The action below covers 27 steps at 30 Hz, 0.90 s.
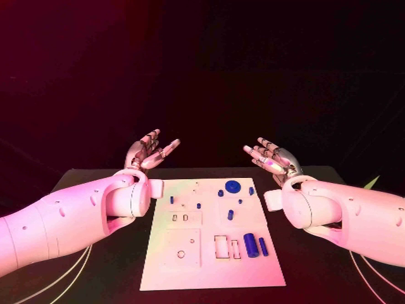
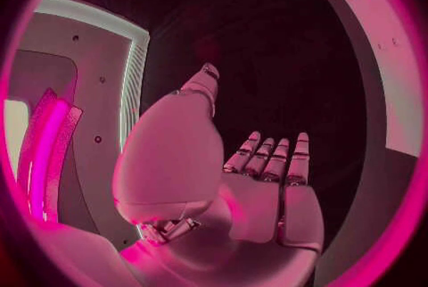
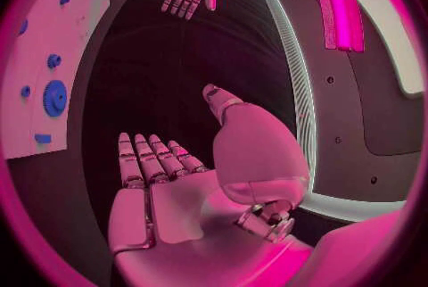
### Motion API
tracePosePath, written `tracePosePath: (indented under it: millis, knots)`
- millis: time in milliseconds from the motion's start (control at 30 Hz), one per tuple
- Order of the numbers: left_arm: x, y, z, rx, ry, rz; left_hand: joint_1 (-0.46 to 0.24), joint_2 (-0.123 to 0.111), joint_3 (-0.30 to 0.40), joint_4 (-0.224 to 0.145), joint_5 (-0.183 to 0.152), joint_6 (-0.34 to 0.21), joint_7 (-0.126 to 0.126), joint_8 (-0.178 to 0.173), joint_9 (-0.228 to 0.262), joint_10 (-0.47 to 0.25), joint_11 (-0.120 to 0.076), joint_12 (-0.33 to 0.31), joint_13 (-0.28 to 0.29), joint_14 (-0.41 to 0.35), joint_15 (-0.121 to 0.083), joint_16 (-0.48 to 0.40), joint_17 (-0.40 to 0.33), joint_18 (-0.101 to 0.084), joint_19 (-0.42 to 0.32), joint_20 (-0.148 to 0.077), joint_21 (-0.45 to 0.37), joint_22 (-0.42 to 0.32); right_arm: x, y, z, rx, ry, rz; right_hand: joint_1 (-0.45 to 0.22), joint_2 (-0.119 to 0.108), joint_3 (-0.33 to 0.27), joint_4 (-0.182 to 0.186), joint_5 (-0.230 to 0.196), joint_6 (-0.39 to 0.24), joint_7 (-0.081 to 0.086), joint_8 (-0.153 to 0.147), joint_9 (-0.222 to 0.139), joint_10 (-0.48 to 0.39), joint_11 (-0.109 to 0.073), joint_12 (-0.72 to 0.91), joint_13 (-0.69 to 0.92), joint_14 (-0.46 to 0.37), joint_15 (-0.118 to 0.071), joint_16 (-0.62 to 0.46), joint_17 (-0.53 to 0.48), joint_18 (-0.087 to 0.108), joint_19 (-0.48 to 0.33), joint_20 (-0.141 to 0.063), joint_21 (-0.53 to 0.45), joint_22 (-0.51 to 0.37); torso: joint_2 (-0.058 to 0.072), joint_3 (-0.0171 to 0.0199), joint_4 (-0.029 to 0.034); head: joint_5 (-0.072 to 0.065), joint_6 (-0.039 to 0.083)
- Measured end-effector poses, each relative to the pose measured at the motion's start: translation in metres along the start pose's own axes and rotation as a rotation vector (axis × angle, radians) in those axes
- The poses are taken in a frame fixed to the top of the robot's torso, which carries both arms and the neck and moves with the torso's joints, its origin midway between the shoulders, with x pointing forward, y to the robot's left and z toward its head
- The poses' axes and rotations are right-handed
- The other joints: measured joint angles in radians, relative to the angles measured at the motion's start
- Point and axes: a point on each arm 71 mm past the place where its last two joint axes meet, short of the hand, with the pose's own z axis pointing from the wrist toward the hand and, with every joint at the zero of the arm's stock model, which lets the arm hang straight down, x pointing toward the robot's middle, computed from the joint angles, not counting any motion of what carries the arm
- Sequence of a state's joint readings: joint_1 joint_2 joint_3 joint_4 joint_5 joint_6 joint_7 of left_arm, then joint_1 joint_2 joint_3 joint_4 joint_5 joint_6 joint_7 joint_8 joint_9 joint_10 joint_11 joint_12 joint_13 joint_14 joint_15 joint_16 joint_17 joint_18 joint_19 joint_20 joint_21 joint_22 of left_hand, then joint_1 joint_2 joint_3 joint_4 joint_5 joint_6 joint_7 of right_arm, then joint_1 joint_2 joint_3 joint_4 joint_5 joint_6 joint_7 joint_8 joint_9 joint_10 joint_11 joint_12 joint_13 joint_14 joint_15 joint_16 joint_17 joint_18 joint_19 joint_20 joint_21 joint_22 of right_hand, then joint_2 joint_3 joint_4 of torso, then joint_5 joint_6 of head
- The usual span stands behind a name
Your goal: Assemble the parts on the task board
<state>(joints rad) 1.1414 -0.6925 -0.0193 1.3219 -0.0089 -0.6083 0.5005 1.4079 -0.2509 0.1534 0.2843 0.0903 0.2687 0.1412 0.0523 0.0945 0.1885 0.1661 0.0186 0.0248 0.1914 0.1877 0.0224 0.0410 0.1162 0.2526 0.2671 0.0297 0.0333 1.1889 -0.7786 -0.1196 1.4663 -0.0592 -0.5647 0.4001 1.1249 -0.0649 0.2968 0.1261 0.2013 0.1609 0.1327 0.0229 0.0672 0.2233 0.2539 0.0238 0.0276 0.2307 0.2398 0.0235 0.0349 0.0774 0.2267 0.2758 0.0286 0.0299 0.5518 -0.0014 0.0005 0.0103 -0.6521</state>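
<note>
Fig. legend, L to R, all places given w.r.t. the task board (image 1: 180, 269). You see the left hand (image 1: 149, 152) raised beyond the board's far-left corner, palm inward, fingers spread apart, holding nothing; the left wrist view shows the same hand (image 2: 267, 187) w/ fingers straight and nothing in the palm. The board lies flat mid-worktop (image 1: 93, 183), long side running away from you.

On the board: small blue pegs (image 1: 199, 205) stand in its left-centre area; a round blue gear (image 1: 233, 187) sits near the far edge, right of centre; a small blue piece (image 1: 231, 215) stands just nearer than the gear; two blue cylinders (image 1: 252, 245) lie side by side by the near-right edge, next to rectangular slots (image 1: 221, 246).

Right hand (image 1: 271, 158) is raised beyond the far-right corner, palm inward, fingers apart, holding nothing; right wrist view confirms this hand (image 3: 152, 187) w/ bare palm. Both hands are well apart from the board and from each other.
</note>
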Motion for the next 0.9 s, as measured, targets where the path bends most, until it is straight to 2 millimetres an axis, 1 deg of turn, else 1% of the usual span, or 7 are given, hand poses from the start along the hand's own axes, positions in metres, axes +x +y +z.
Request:
tracePosePath:
  millis: [200, 367, 467, 567, 667, 733, 900]
  knots:
    - [0.001, -0.001, 0.002, 0.007, 0.035, -0.011, 0.054, -0.007, 0.003, 0.014, 0.006, 0.024, 0.002, 0.006, 0.006, 0.016, 0.009, 0.004, 0.003, 0.013, 0.013, 0.004, 0.004, 0.000, 0.008, 0.016, 0.000, 0.002, -0.002, 0.003, 0.006, 0.023, 0.105, -0.028, 0.038, -0.005, 0.016, -0.012, 0.004, 0.023, 0.003, 0.006, 0.007, 0.025, 0.013, 0.005, 0.002, 0.023, 0.013, 0.008, 0.005, 0.000, 0.014, 0.014, 0.006, 0.005, 0.000, 0.0000, 0.0000, 0.000, 0.000]
    - [-0.001, -0.002, -0.001, 0.009, 0.058, -0.018, 0.062, 0.062, 0.068, 0.012, -0.007, 0.128, 0.009, 0.041, 0.034, 0.160, 0.054, 0.032, 0.017, 0.166, 0.040, 0.047, 0.035, 0.023, 0.126, 0.026, 0.044, 0.023, -0.005, 0.005, 0.011, 0.022, 0.158, -0.070, 0.092, -0.011, 0.038, -0.041, 0.004, 0.111, 0.007, 0.032, 0.030, 0.139, 0.011, 0.023, 0.012, 0.143, 0.008, 0.037, 0.022, 0.016, 0.090, 0.015, 0.030, 0.015, 0.001, -0.0003, 0.0000, -0.001, -0.002]
    - [-0.017, -0.005, -0.005, 0.012, 0.053, -0.014, 0.067, 0.079, 0.093, 0.009, -0.009, 0.183, 0.014, 0.059, 0.046, 0.226, 0.058, 0.032, 0.019, 0.238, 0.045, 0.061, 0.046, 0.023, 0.213, 0.024, 0.072, 0.035, -0.018, 0.012, 0.017, -0.027, 0.149, -0.168, 0.125, -0.020, 0.050, -0.068, 0.004, 0.208, 0.014, 0.061, 0.054, 0.271, 0.004, 0.041, 0.020, 0.272, -0.002, 0.066, 0.041, 0.035, 0.195, 0.014, 0.059, 0.028, 0.009, -0.0026, 0.0022, -0.009, -0.006]
    - [-0.017, -0.006, -0.008, 0.013, 0.067, -0.021, 0.077, 0.089, 0.117, 0.005, -0.014, 0.247, 0.019, 0.080, 0.061, 0.318, 0.062, 0.035, 0.024, 0.353, 0.040, 0.088, 0.065, 0.023, 0.356, 0.023, 0.119, 0.053, -0.017, 0.019, 0.018, -0.074, 0.166, -0.248, 0.149, -0.032, 0.064, -0.088, 0.008, 0.303, 0.022, 0.087, 0.075, 0.399, -0.007, 0.050, 0.026, 0.393, -0.017, 0.093, 0.056, 0.047, 0.306, 0.014, 0.090, 0.038, 0.018, -0.0043, 0.0058, -0.014, -0.009]
    - [-0.009, -0.009, -0.012, 0.015, 0.097, -0.035, 0.077, 0.099, 0.143, 0.001, -0.018, 0.325, 0.027, 0.105, 0.077, 0.489, 0.068, 0.059, 0.035, 0.520, 0.025, 0.128, 0.096, 0.023, 0.456, 0.023, 0.159, 0.064, -0.017, 0.024, 0.018, -0.110, 0.183, -0.322, 0.171, -0.040, 0.079, -0.104, 0.008, 0.399, 0.030, 0.113, 0.095, 0.505, -0.019, 0.055, 0.031, 0.494, -0.032, 0.116, 0.068, 0.062, 0.398, 0.013, 0.116, 0.044, 0.026, -0.0050, 0.0105, -0.020, -0.009]
    - [-0.008, -0.012, -0.013, 0.019, 0.105, -0.039, 0.077, 0.099, 0.157, -0.005, -0.018, 0.388, 0.035, 0.124, 0.091, 0.602, 0.067, 0.069, 0.040, 0.589, 0.014, 0.149, 0.112, 0.048, 0.506, 0.022, 0.184, 0.068, -0.017, 0.028, 0.019, -0.131, 0.191, -0.366, 0.183, -0.047, 0.091, -0.116, 0.008, 0.471, 0.040, 0.132, 0.108, 0.573, -0.029, 0.055, 0.032, 0.559, -0.044, 0.131, 0.075, 0.078, 0.456, 0.010, 0.132, 0.048, 0.033, -0.0063, 0.0151, -0.023, -0.009]
    - [-0.006, -0.019, -0.014, 0.032, 0.123, -0.047, 0.077, 0.099, 0.174, -0.014, -0.018, 0.462, 0.050, 0.145, 0.104, 0.664, 0.052, 0.069, 0.040, 0.664, -0.006, 0.175, 0.139, 0.049, 0.554, 0.014, 0.209, 0.072, -0.017, 0.038, 0.023, -0.182, 0.208, -0.490, 0.196, -0.060, 0.120, -0.131, 0.008, 0.582, 0.058, 0.155, 0.122, 0.681, -0.049, 0.059, 0.034, 0.674, -0.070, 0.158, 0.088, 0.081, 0.557, -0.002, 0.161, 0.052, 0.047, -0.0086, 0.0265, -0.032, -0.009]
